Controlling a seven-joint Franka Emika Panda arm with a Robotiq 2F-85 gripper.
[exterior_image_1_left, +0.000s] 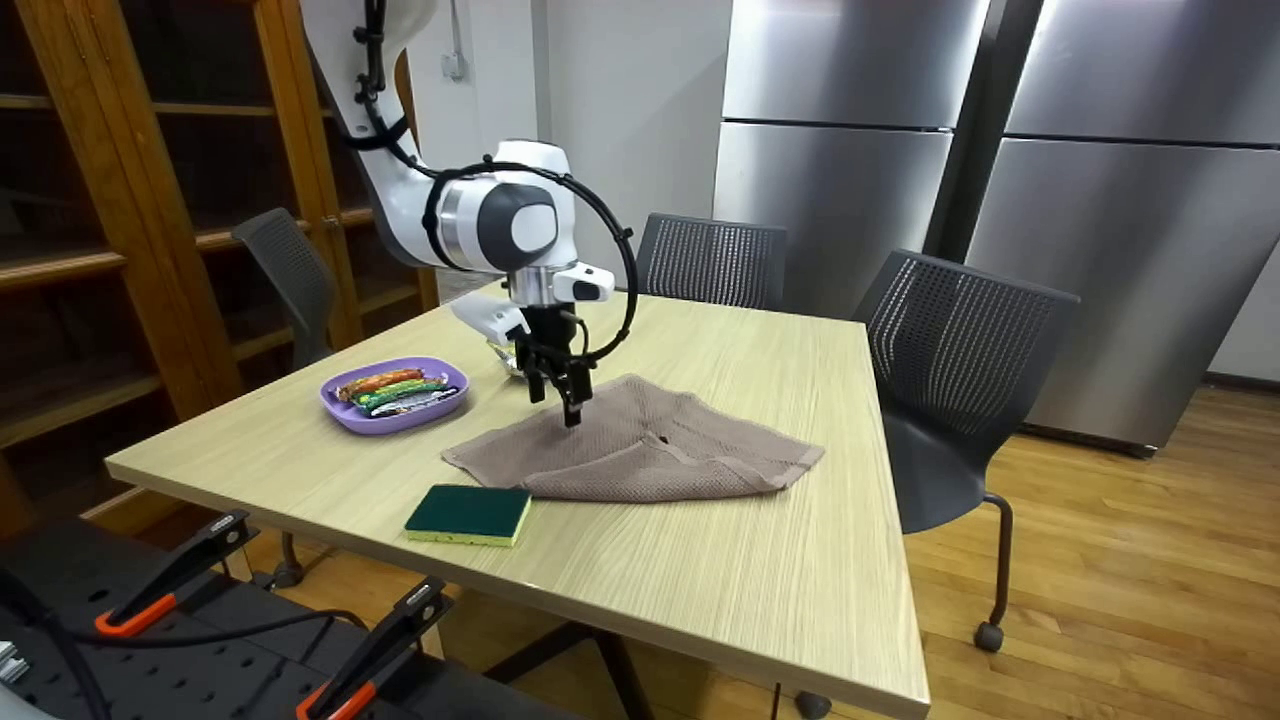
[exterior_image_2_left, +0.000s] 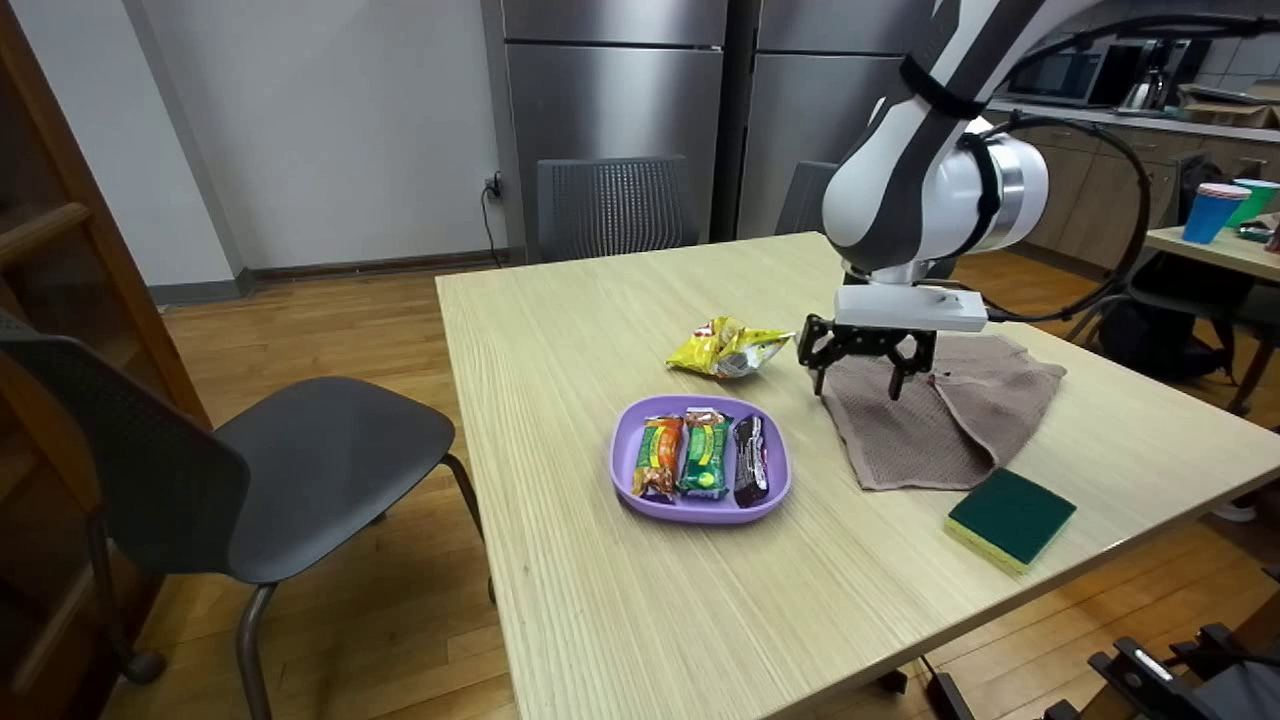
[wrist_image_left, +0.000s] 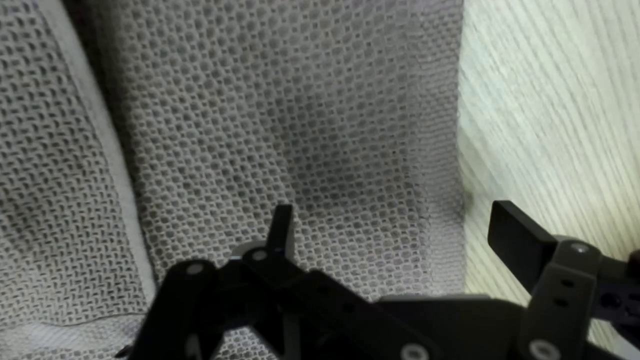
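Gripper (exterior_image_2_left: 857, 388), jaws spread, hung above the edge of the cloth (exterior_image_2_left: 990, 390). Nearby on the table (exterior_image_2_left: 550, 400) lay packet (exterior_image_2_left: 722, 350), sponge (exterior_image_2_left: 1015, 515), tray (exterior_image_2_left: 700, 513) with three bars (exterior_image_2_left: 706, 455).

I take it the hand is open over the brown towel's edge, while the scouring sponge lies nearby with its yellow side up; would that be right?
Not quite: the scouring sponge lies dark green side up, yellow side down, as both exterior views show. The hand is open over the edge of the brown towel.
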